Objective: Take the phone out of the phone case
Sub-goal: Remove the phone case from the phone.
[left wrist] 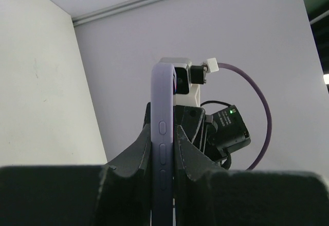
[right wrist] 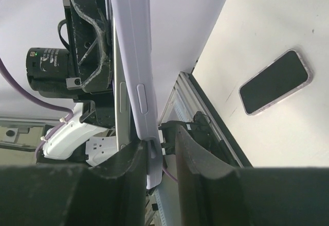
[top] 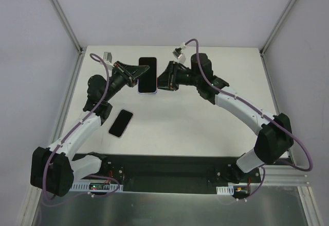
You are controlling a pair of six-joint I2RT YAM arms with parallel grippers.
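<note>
Left gripper (left wrist: 163,136) pinches the left edge of the bendy phone case (left wrist: 162,92); right gripper (right wrist: 160,151) straddles the right edge, jaws slack. The phone (top: 147,74), stiff and probably slick, wants an edge grip.

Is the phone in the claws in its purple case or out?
Partly out, it seems: in the right wrist view the phone shows a grey side apart from the purple case.
</note>
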